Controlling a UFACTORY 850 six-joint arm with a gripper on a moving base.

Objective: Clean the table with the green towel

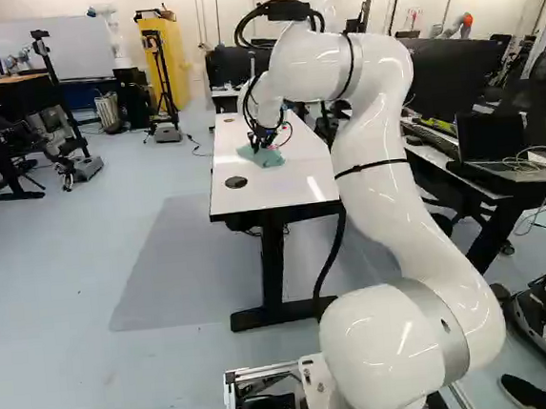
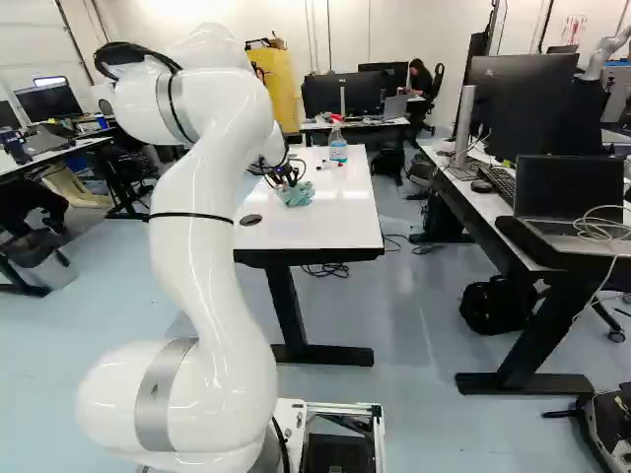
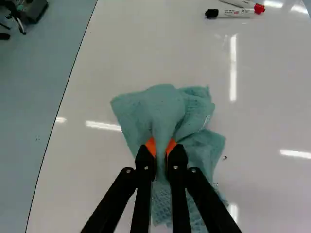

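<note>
The gripper [image 2: 286,181] has its orange pads [image 3: 151,146] closed on a raised fold of the green towel [image 3: 165,109], pinching it from both sides. The rest of the towel spreads, rumpled, on the white tabletop [image 3: 146,53]. Ahead of it lie a black-capped marker [image 3: 233,13] and a red-capped marker [image 3: 245,4], close together. Farther along stands a spray bottle [image 2: 337,150]; a round dark grommet [image 2: 250,220] sits near the table's near end, by the arm.
</note>
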